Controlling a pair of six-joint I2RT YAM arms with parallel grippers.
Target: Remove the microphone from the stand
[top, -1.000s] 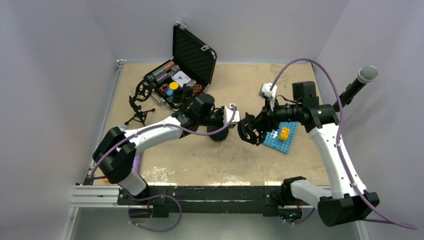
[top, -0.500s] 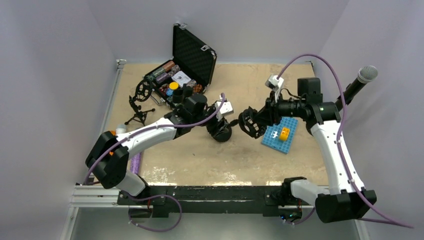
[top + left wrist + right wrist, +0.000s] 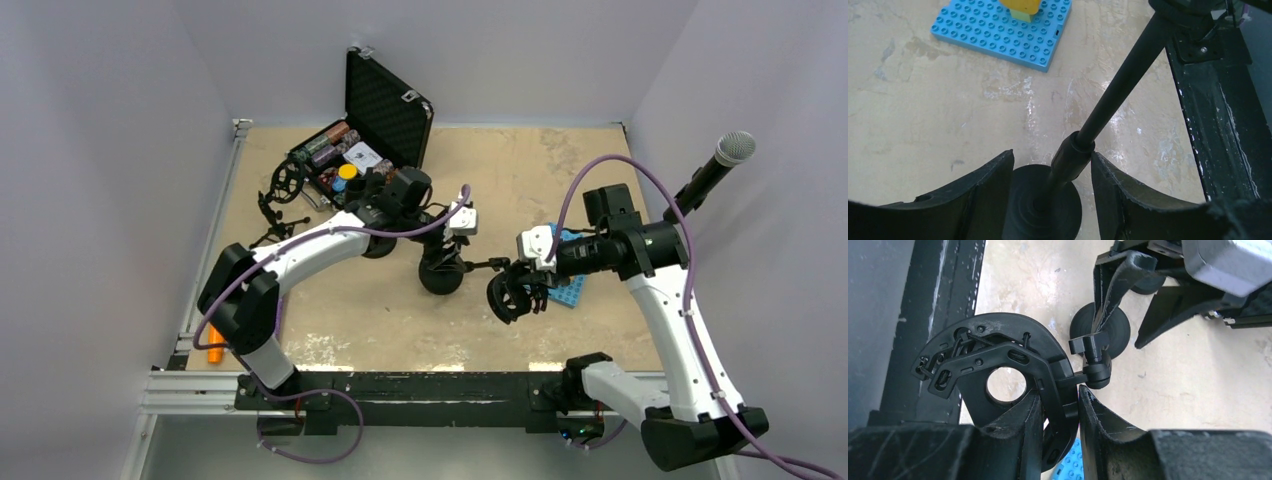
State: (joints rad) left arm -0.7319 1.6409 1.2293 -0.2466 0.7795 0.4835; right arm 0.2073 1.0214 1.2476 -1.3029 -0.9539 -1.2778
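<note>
- Right pincer point(image 3: 1060, 397) is clamped on the shock mount point(image 3: 998, 352) at the stand's arm end.
- Left pincer point(image 3: 1052, 160), fingers apart, straddles the stand point(image 3: 441, 274) pole above its base on the worktop point(image 3: 380, 320).
- Microphone point(image 3: 722, 163) is well apart, by the right wall.

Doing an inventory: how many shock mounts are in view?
2. One shock mount is clamped in the right gripper, near the stand base; the other sits on a small tripod left of the open case. More may hide inside it.
</note>
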